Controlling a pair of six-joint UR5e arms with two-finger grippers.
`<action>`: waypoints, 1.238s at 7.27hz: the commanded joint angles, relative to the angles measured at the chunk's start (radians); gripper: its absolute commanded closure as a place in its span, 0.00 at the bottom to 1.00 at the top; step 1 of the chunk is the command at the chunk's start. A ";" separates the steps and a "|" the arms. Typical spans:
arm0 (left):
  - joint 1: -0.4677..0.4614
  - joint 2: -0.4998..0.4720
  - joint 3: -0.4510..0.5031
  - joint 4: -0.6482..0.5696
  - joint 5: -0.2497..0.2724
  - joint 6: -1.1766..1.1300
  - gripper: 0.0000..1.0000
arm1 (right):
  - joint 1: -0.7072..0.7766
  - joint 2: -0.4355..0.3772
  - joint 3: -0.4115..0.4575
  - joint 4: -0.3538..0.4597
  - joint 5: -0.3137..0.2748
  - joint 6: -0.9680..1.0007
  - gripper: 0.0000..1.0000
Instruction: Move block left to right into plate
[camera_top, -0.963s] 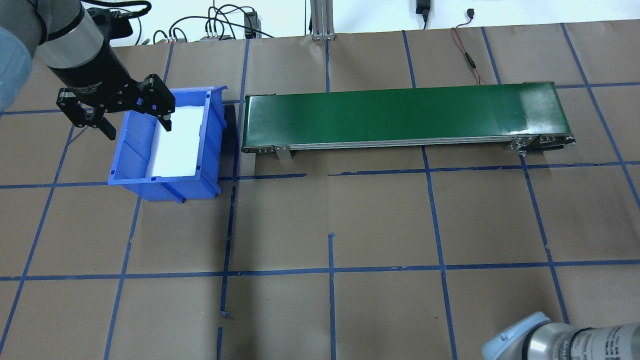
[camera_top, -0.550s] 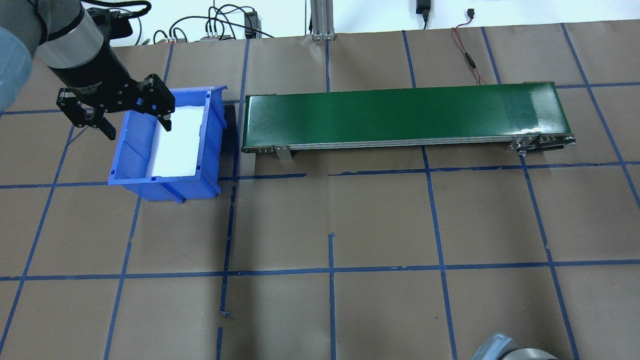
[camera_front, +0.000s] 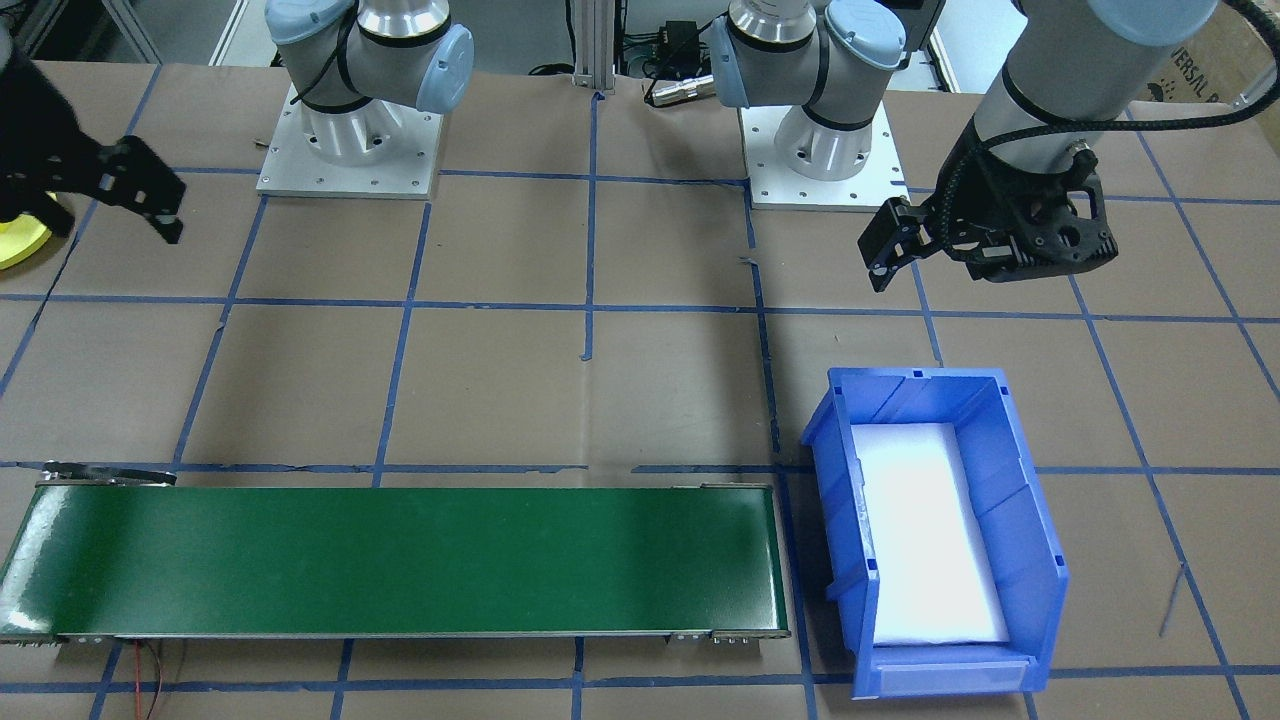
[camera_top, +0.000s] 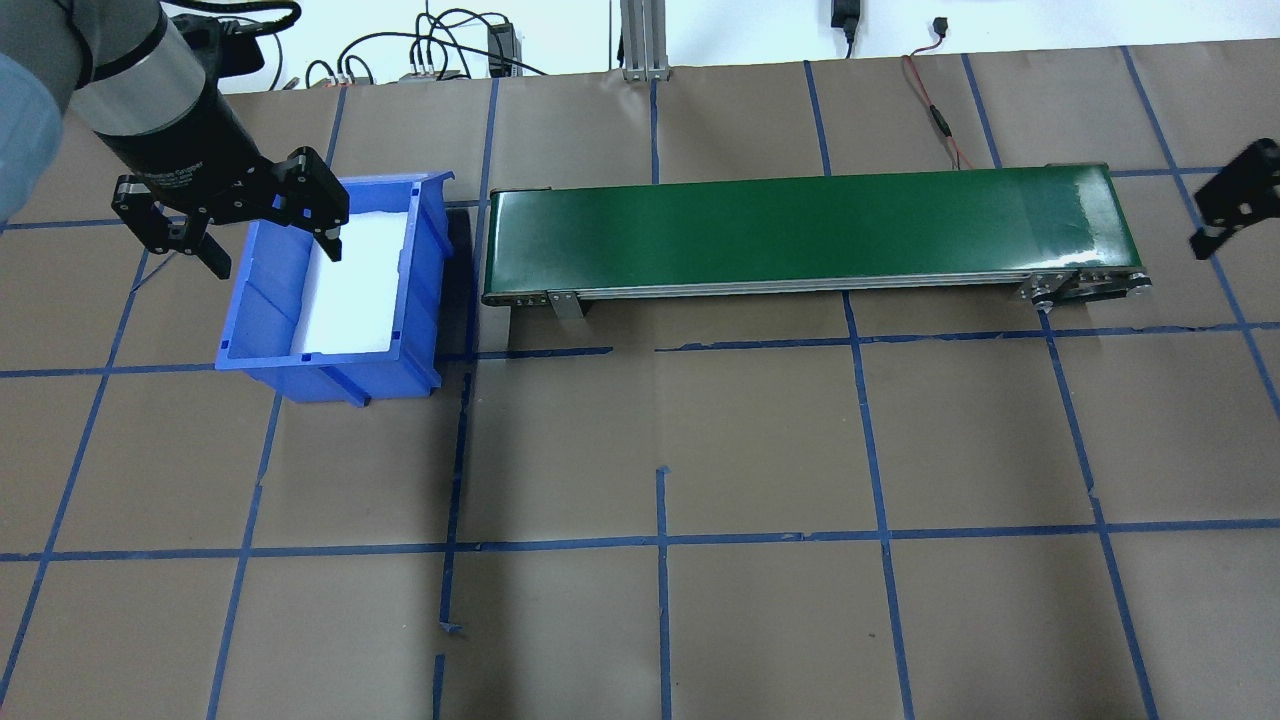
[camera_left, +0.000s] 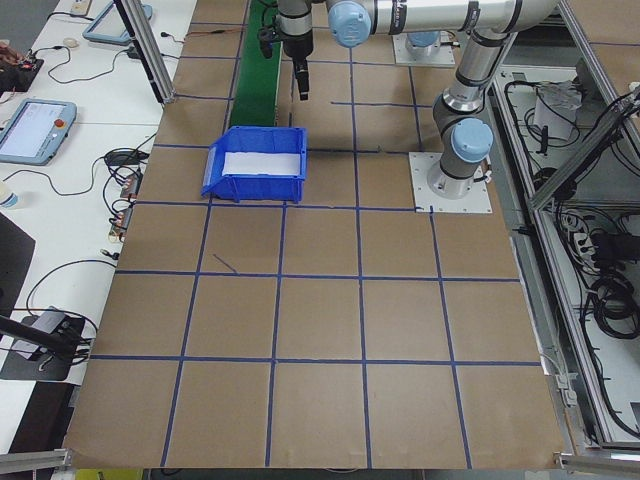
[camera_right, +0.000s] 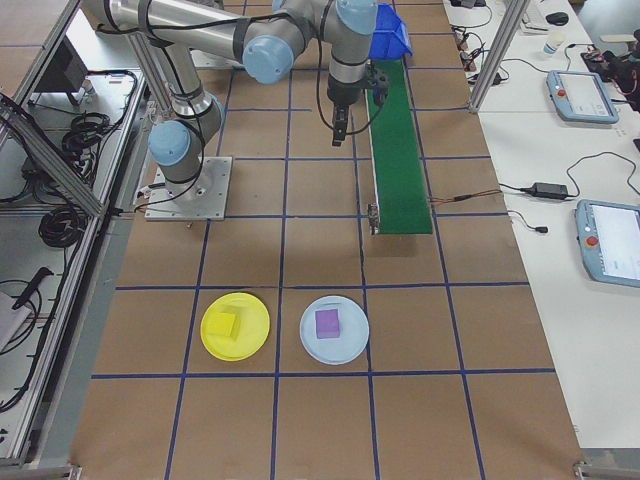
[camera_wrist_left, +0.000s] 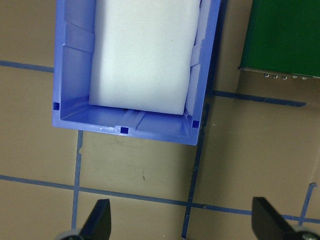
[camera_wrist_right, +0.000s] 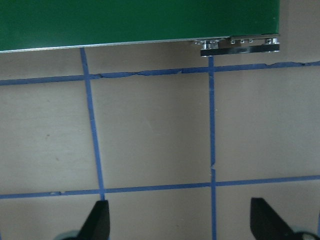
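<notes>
Hold the spread-open right gripper (camera_wrist_right: 179, 222) high beside the long green conveyor belt (camera_top: 800, 225) and the equally spread left gripper (camera_top: 272, 252) over the white-padded blue plastic bin (camera_top: 425, 265), clear of the small yellow cube block (camera_right: 222, 324) apparently already delivered into the round yellow plate (camera_right: 252, 338).

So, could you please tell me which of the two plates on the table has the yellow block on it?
The yellow plate, the one nearer the robot's side, carries the yellow block. The pale blue plate beside it holds a purple block instead.
</notes>
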 joint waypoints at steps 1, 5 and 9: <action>-0.002 0.001 -0.002 -0.004 0.002 0.000 0.00 | 0.270 0.013 -0.061 -0.010 0.004 0.341 0.00; 0.001 -0.001 -0.004 -0.007 0.000 0.000 0.00 | 0.363 0.066 -0.090 -0.078 0.006 0.441 0.00; 0.002 0.001 -0.002 -0.009 0.000 0.000 0.00 | 0.357 0.064 -0.060 -0.106 0.017 0.437 0.00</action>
